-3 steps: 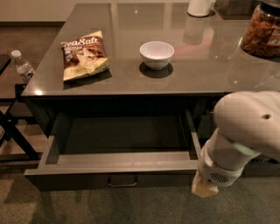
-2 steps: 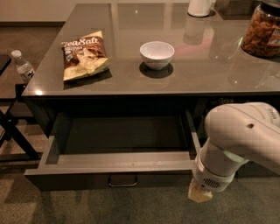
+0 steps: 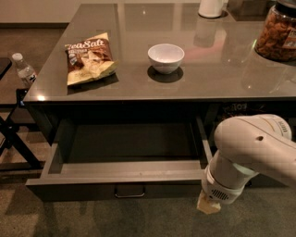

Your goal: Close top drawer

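The top drawer [image 3: 125, 178] is a wide dark grey box pulled far out from under the counter, empty inside, with a small metal pull [image 3: 129, 192] at the middle of its front. My white arm [image 3: 252, 152] comes in from the right. My gripper [image 3: 208, 206] hangs below the wrist just past the right end of the drawer front, low near the floor. Only a pale tan tip of it shows.
The grey counter [image 3: 217, 78] carries a chip bag [image 3: 88, 58], a white bowl [image 3: 165, 58], a jar of snacks [image 3: 277, 30] at the right and a white object [image 3: 212, 8] at the back. A water bottle [image 3: 24, 71] and a dark folding frame [image 3: 14, 139] stand at the left.
My arm and gripper have shifted slightly left and down, toward the right end of the drawer front. The drawer stands as far out as before.
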Robot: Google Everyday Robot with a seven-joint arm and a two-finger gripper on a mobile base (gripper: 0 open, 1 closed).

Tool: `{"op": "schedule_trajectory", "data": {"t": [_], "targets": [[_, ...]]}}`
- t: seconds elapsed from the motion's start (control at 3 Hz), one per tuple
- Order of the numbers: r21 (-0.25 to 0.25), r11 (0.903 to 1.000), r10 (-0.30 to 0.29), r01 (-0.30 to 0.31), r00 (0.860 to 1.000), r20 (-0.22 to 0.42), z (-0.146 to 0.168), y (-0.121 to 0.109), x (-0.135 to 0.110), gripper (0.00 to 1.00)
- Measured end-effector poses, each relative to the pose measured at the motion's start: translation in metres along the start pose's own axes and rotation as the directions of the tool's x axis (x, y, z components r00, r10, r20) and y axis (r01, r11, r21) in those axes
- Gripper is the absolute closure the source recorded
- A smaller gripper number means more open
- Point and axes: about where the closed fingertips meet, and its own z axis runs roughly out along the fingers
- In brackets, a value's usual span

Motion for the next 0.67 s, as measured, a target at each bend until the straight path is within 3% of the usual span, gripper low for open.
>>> {"op": "schedule_trajectory", "data": {"t": [0.67], "targets": [[0.072,0.993,0.089,-0.093,0.994,0.068,0.021,-0.041,-0.023,1.0]]}}
